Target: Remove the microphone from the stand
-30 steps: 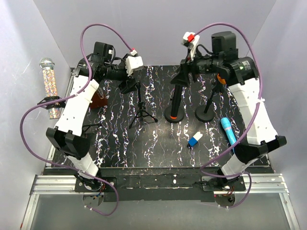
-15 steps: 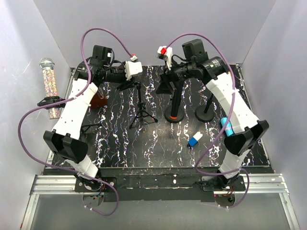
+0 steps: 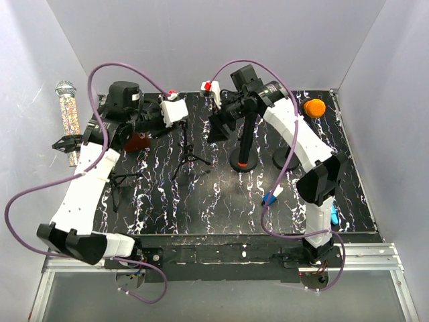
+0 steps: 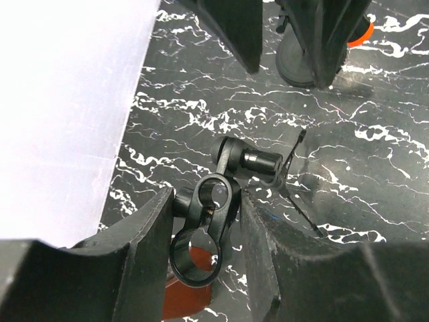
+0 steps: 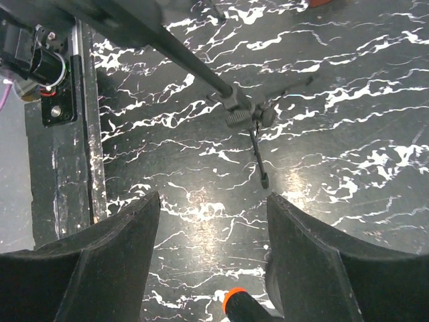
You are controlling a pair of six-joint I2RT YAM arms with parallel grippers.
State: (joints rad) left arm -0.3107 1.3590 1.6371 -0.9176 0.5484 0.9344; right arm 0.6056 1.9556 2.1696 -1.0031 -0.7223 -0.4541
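Currently, on the black marbled table (image 3: 221, 208), a small tripod stand (image 3: 191, 151) sits mid-left. The orange-headed microphone (image 3: 314, 107) is well apart at the back right, apparently atop a round-based stand (image 3: 285, 159). The left gripper (image 4: 204, 221) is pinched narrowly on the tripod's black swivel clip (image 4: 196, 258), whose ring is empty, and the right gripper (image 5: 214, 221) hangs spread wide to the right of the tripod's pole, holding nothing. To do this well, I judge, keep the left squeeze steady without tipping the light tripod, and have the right pincer grasp the microphone by its body, sliding it out along its holder.
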